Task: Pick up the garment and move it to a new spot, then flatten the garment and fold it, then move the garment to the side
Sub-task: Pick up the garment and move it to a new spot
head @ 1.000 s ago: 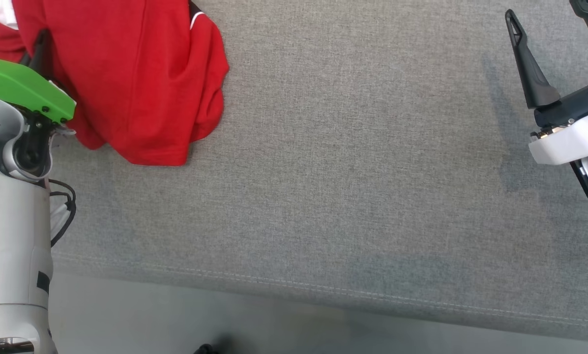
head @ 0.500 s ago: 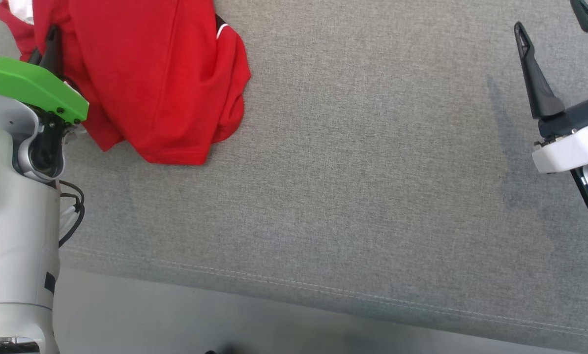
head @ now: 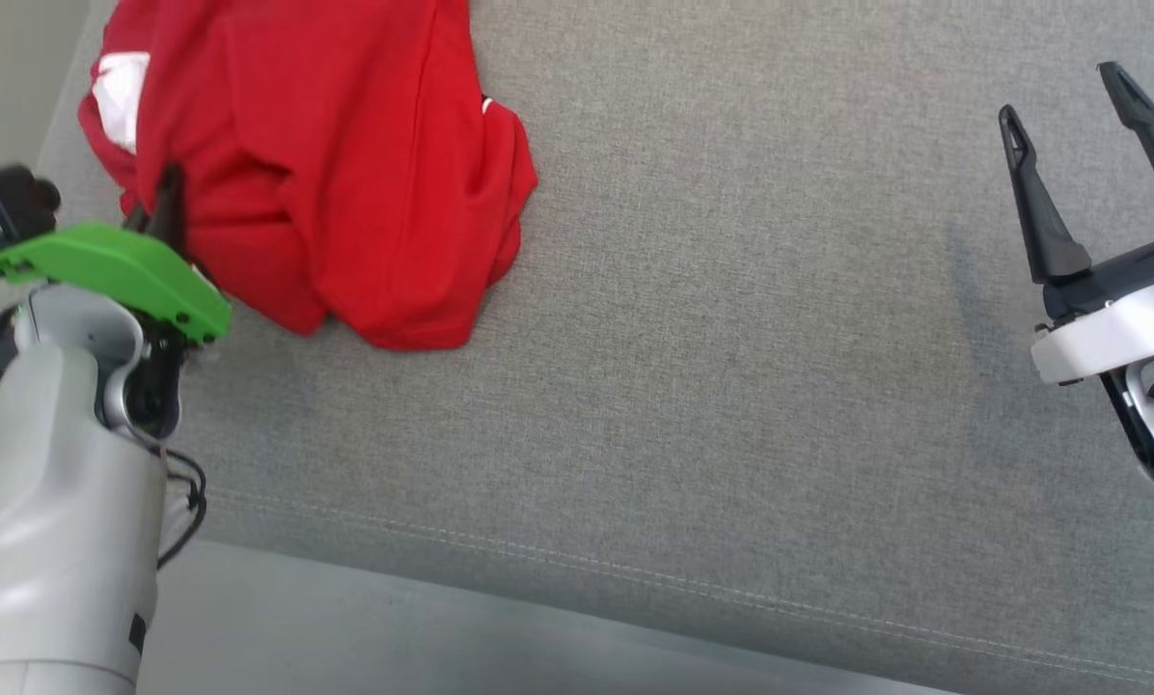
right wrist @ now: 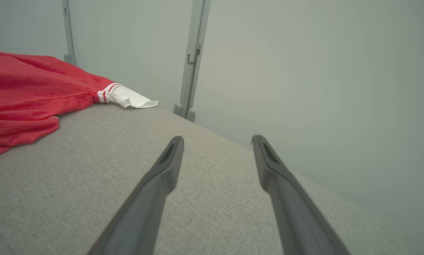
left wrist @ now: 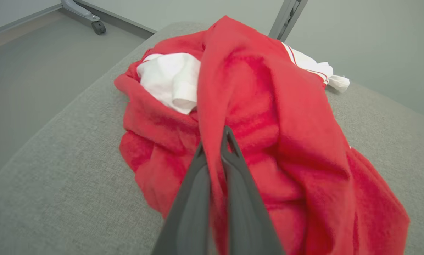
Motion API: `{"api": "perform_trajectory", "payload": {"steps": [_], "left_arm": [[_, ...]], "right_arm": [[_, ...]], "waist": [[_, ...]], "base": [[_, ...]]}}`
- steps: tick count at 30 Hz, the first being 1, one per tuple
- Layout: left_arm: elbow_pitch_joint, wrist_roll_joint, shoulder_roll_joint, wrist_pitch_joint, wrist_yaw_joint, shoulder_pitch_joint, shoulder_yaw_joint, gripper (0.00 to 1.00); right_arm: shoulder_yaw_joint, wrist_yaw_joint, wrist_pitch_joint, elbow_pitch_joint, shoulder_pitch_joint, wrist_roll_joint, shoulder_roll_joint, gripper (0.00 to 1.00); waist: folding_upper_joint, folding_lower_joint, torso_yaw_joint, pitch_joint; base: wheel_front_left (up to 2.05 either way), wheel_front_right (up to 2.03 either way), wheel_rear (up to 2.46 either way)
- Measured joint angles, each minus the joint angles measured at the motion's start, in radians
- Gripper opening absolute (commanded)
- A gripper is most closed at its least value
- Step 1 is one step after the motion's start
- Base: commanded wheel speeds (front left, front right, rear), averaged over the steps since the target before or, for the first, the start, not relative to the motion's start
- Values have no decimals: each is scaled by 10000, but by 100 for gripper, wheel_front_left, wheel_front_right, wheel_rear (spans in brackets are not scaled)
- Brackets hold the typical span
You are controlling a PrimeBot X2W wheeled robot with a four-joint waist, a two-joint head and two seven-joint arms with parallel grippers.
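one arm (head: pixel 51 541) forward, left gripper (left wrist: pixel 213 139) — pinching garment (left wrist: pixel 290 117)

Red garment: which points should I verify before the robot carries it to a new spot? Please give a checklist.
1. Left gripper shut on the crumpled red fabric garment with white trim: ok.
2. Right gripper open, apart from the garment: ok.
3. Garment lifted off the grey woven surface: not ok, its bulk rests there.
4. Garment flat: not ok, bunched.
5. Whole garment inside the surface's edges: cannot tell.
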State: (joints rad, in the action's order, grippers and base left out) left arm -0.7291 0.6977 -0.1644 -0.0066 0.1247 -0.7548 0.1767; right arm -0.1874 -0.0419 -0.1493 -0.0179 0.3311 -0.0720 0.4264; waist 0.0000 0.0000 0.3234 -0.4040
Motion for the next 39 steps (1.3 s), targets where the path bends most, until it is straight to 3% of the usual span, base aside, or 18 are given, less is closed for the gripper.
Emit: {"api": "perform_trajectory", "payload": {"steps": [14, 17, 20, 23, 25, 37, 39], "left_arm": [[-272, 295, 263, -451, 0, 1116, 309, 0], [-305, 297, 259, -510, 0, 1252, 334, 27], [-320, 299, 261, -598, 0, 1298, 337, 47], [-324, 299, 245, -671, 0, 1324, 393, 85], [-322, 297, 236, -756, 0, 1363, 441, 100], [-387, 142, 142, -882, 2, 1625, 763, 100], [-393, 142, 138, -882, 0, 1642, 823, 38]], "right_arm": [[-44, 6, -98, 82, -490, -274, -128, 100], [-33, 6, -98, 40, -553, -316, -144, 100], [-17, 10, -98, 23, -565, -349, -144, 100], [10, 13, -98, -15, -579, -355, -146, 100], [42, 102, -98, -31, -600, -366, -148, 100], [82, 174, -167, -90, -744, -435, -182, 100], [77, 174, -174, -86, -745, -437, -199, 100]], "waist": [[0, 0, 144, 790], [0, 0, 114, 858], [0, 0, 83, 888], [0, 0, 44, 905], [0, 0, 17, 920], [0, 0, -77, 963], [0, 0, -98, 1002]], "base": [[0, 0, 0], [0, 0, 0], [0, 0, 0], [0, 0, 0], [0, 0, 0], [0, 0, 0], [0, 0, 0]]}}
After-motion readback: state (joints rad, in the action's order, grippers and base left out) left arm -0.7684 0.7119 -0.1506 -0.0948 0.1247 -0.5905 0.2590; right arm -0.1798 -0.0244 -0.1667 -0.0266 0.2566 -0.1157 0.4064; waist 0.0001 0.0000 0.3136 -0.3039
